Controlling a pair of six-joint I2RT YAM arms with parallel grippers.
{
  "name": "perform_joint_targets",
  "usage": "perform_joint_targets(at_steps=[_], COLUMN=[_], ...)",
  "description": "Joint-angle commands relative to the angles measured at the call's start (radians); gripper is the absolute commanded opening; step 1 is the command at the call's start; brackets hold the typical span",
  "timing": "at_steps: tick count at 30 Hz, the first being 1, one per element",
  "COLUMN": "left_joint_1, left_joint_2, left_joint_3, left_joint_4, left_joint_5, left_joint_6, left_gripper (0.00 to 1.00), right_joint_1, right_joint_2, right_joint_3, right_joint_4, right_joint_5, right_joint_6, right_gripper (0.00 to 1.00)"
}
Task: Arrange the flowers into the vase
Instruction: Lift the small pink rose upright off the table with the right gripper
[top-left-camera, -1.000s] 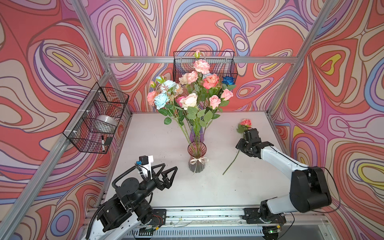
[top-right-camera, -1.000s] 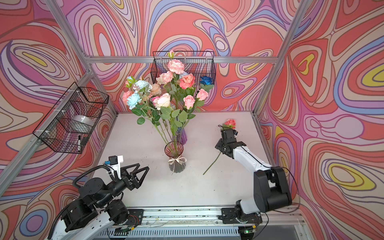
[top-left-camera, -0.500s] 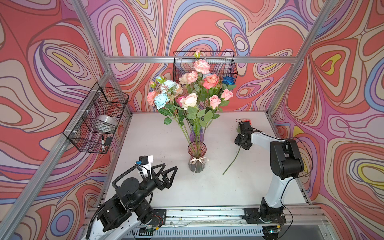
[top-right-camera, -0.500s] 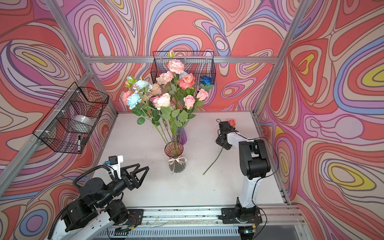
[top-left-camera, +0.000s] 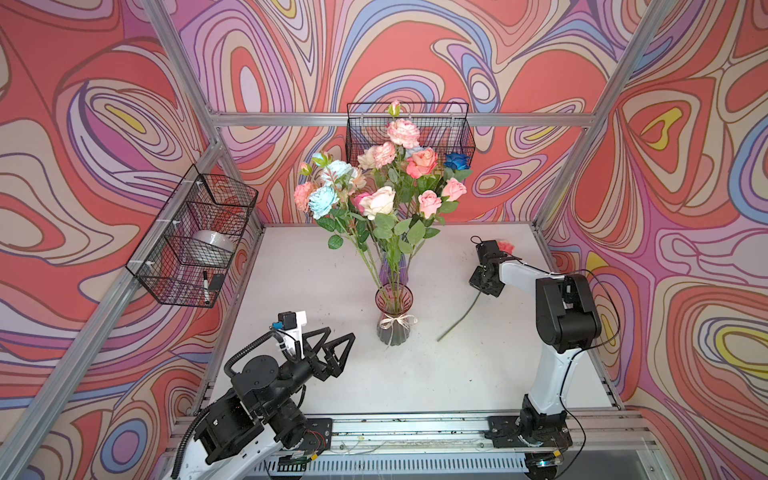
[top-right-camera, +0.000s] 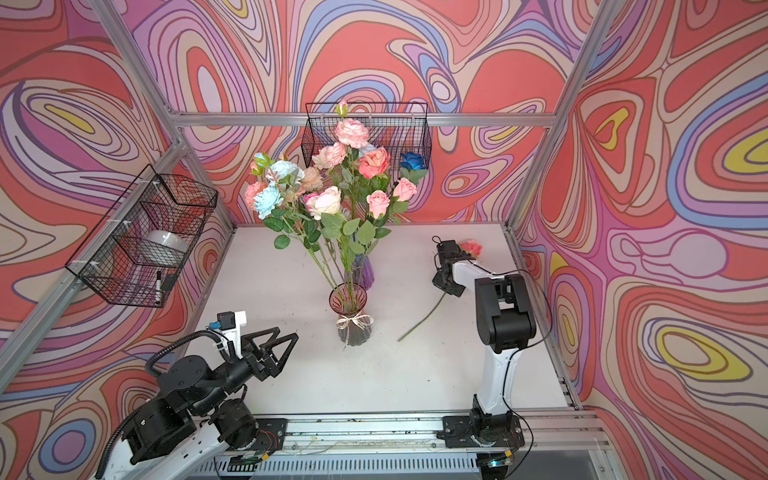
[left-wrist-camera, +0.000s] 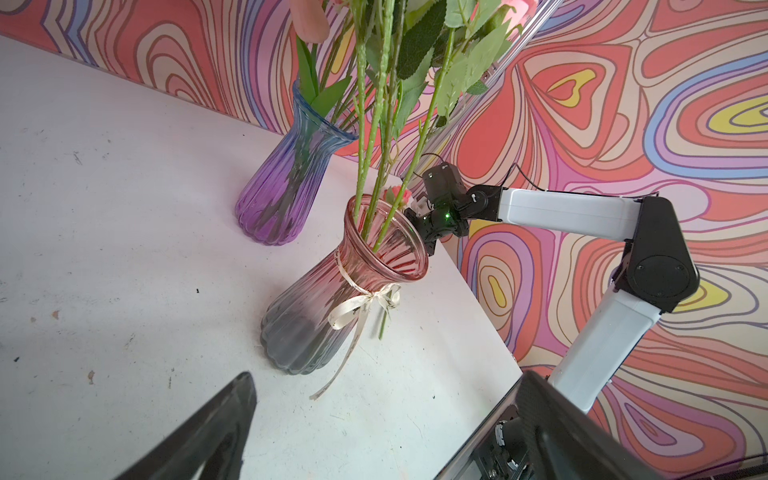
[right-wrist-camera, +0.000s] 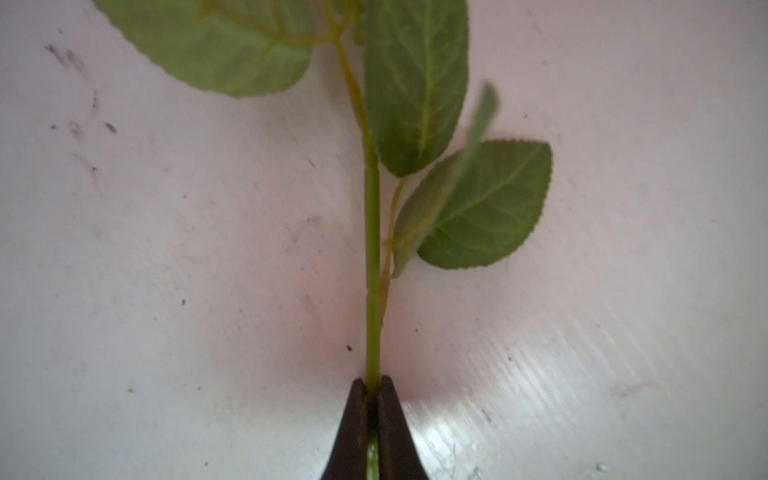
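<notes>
No wording, label, brand, number or sign can be read in any view. The cream ribbon (left-wrist-camera: 360, 306) tied round the pink glass vase (left-wrist-camera: 309, 328) shows faint marks, too small to make out.

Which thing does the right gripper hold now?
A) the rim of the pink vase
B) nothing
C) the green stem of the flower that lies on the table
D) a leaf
C: in the right wrist view the right gripper is shut tight on the green stem.
</notes>
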Motion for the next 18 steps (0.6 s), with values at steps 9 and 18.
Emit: perform_joint_targets(at_steps=[9, 18], left_joint_1=[-0.004, -0.005], left_joint_2=[0.008, 0.041], left_joint_3=[0.008, 0.029], left_joint_4=[0.002, 0.01], left_joint_5=[0.006, 0.032], left_joint_6=[-0.004, 0.008], left_gripper=[1.0, 1.0], right_joint_1=[-0.002, 0.011], right_joint_2=[-0.303, -0.734], right_joint_3=[-0.26, -0.461], right_joint_4=[0.077, 0.077], right_joint_5=[-0.024, -0.116], right_joint_6=[-0.026, -0.032], right_gripper=[0.0, 0.0])
